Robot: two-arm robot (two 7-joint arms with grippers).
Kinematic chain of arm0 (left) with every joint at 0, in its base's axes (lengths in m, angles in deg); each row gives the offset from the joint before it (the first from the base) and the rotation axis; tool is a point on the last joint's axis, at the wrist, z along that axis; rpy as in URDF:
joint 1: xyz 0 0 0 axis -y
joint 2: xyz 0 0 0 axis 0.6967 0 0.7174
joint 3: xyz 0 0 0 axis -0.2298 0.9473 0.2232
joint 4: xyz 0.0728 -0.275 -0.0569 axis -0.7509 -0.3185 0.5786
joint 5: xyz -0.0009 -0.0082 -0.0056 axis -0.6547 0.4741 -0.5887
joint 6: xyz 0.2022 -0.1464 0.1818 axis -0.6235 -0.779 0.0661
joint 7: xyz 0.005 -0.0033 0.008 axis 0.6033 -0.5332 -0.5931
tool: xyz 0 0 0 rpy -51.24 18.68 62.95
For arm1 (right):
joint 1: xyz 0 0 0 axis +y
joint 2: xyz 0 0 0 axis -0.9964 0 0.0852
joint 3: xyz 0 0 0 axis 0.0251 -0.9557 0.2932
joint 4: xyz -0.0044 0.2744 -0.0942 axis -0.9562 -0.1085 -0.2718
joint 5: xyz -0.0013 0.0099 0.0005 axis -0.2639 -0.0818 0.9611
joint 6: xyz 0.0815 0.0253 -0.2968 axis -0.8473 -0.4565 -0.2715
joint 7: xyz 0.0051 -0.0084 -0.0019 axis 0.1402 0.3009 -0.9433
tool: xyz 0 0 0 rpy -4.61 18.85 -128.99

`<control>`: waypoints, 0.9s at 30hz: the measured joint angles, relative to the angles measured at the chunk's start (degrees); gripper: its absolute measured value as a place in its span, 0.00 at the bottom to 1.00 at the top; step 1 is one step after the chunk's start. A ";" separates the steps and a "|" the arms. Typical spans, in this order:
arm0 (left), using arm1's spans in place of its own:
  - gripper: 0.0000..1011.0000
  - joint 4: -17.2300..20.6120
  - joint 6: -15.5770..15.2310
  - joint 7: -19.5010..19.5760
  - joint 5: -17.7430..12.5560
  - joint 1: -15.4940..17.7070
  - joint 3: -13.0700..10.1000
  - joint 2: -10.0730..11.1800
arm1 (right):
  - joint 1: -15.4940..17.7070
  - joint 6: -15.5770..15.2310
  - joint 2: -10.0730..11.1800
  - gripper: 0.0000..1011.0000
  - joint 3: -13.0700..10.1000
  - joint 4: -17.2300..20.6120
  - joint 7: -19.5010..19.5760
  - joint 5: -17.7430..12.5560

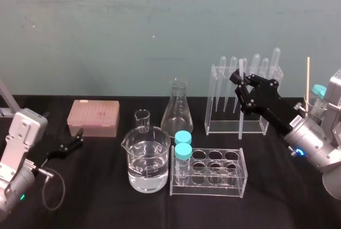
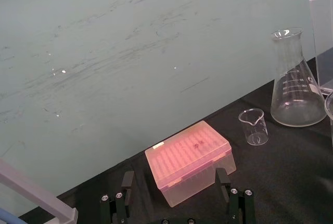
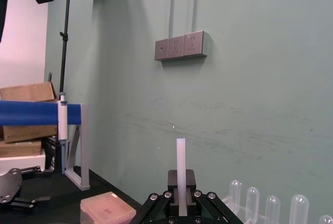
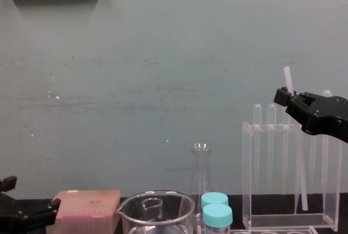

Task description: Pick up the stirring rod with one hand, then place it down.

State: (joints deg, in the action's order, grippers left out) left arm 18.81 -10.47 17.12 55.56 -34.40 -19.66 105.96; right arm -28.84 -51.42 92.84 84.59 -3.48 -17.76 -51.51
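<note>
Translucent-white stirring rod [image 4: 299,158]: pinched near its top by right pincer [image 1: 238,80], upright before clear rack [image 1: 216,101], two o'clock. We would lower it straight, then release. Left pincer [image 1: 76,140]: spread, parked, eight o'clock.

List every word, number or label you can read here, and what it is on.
None reads clearly.
Conical flask: white graduation numbers, too blurred to read.
White label on the right arm, behind the right tool gripping the stirring rod: print too small.
Pink box lid: dark marks, unreadable.
Left tool, parked by the pink box: no lettering seen.
</note>
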 joint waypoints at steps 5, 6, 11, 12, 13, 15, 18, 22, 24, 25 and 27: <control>0.99 0.00 0.00 0.00 0.00 0.00 0.00 0.00 | 0.02 0.00 0.00 0.07 0.03 0.08 -0.02 -0.01; 0.99 0.00 0.00 0.00 0.00 0.00 0.00 0.00 | 0.03 0.01 0.00 0.07 0.04 0.10 -0.03 -0.01; 0.99 0.00 0.00 0.00 0.00 0.00 0.00 0.00 | 0.03 0.02 0.00 0.07 0.07 0.14 -0.07 -0.02; 0.99 0.00 0.00 0.00 0.00 0.00 0.00 0.00 | 0.03 0.03 0.00 0.07 0.07 0.15 -0.07 -0.02; 0.99 0.00 0.00 0.00 0.00 0.00 0.00 0.00 | 0.03 0.03 0.00 0.07 0.08 0.15 -0.08 -0.03; 0.99 0.00 0.00 0.00 0.00 0.00 0.00 0.00 | 0.03 0.04 0.00 0.07 0.09 0.16 -0.09 -0.03; 0.99 0.00 0.00 0.00 0.00 0.00 0.00 0.00 | 0.03 0.05 0.00 0.07 0.09 0.18 -0.11 -0.04; 0.99 0.00 0.00 0.00 0.00 0.00 0.00 0.00 | 0.03 0.06 0.00 0.07 0.09 0.20 -0.13 -0.05; 0.99 0.00 0.00 0.00 0.00 0.00 0.00 0.00 | 0.03 0.07 0.00 0.07 0.09 0.21 -0.14 -0.05; 0.99 0.00 0.00 0.00 0.00 0.00 0.00 0.00 | 0.03 0.07 0.00 0.07 0.09 0.22 -0.15 -0.06; 0.99 0.00 0.00 0.00 0.00 0.00 0.00 0.00 | 0.03 0.08 0.00 0.07 0.09 0.23 -0.15 -0.07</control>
State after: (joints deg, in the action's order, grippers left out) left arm 18.82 -10.47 17.12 55.56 -34.41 -19.66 105.96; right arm -28.81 -51.35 92.84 84.68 -3.25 -17.91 -51.58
